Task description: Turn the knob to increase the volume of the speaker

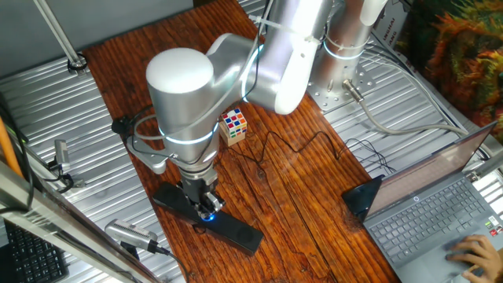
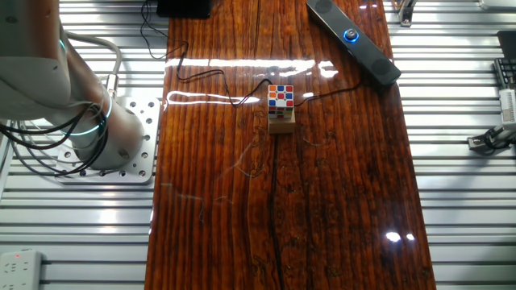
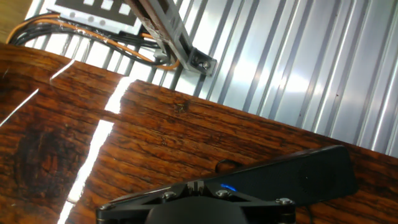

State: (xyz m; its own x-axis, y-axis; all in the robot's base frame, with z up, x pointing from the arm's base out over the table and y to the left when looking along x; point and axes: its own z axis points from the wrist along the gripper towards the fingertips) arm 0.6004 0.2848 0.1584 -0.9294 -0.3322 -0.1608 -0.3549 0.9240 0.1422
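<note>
The speaker (image 1: 206, 218) is a long slim black bar lying near the table's front left edge. It also shows in the other fixed view (image 2: 355, 36) and in the hand view (image 3: 292, 177). The knob (image 2: 351, 35) is a small dial with a blue ring at the bar's middle. In the one fixed view my gripper (image 1: 207, 209) points straight down onto the bar's middle, and blue light glows at its fingertips. In the hand view my gripper (image 3: 196, 185) has its fingers drawn close together, with a sliver of blue glow (image 3: 228, 187) beside them. The knob's body is hidden under the fingers.
A Rubik's cube on a wooden block (image 1: 233, 126) stands mid-table with a thin black cable running past it. An open laptop (image 1: 436, 212) sits at the right with a person's hand (image 1: 475, 253) on it. A metal bracket (image 3: 180, 43) and ribbed metal surface lie beyond the table edge.
</note>
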